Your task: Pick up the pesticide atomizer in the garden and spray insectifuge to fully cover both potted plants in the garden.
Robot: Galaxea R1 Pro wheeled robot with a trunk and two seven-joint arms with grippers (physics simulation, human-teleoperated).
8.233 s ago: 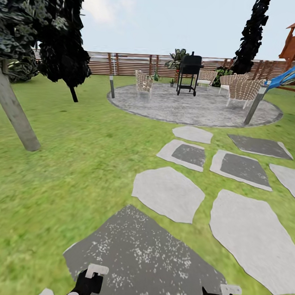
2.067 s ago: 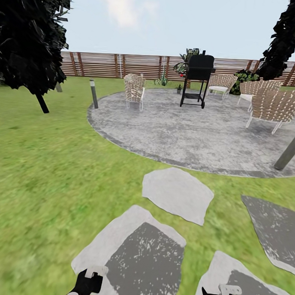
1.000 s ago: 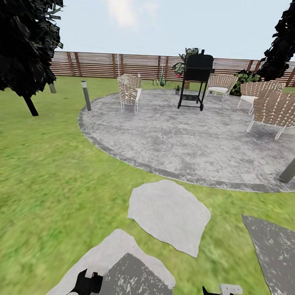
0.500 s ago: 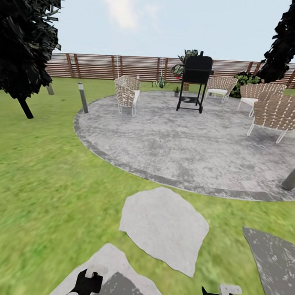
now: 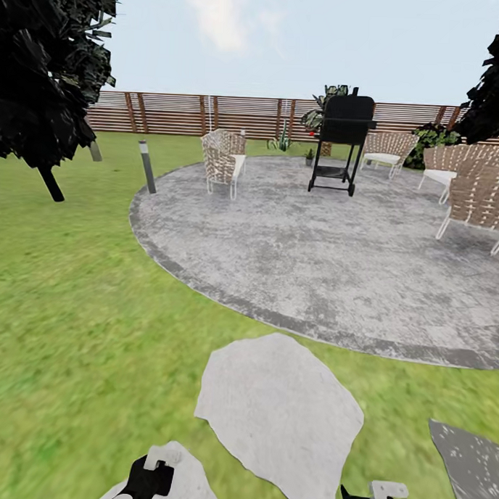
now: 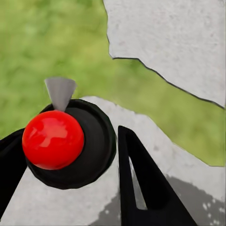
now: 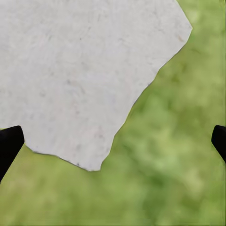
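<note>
While the left claw (image 6: 70, 132) sits clamped around the pesticide atomizer (image 6: 52, 139), its red top facing the wrist camera, the right claw (image 7: 113, 136) hangs spread and empty above a pale stepping stone (image 5: 279, 403) and the lawn (image 5: 74, 285). Pickup looks done; the step in hand is travel toward the plants. Ahead lie the round paved patio (image 5: 336, 260), a black grill (image 5: 343, 141) and the slatted fence (image 5: 175, 112). Small greenery near the grill is too tiny to identify, so the next move calls for getting nearer before spraying.
</note>
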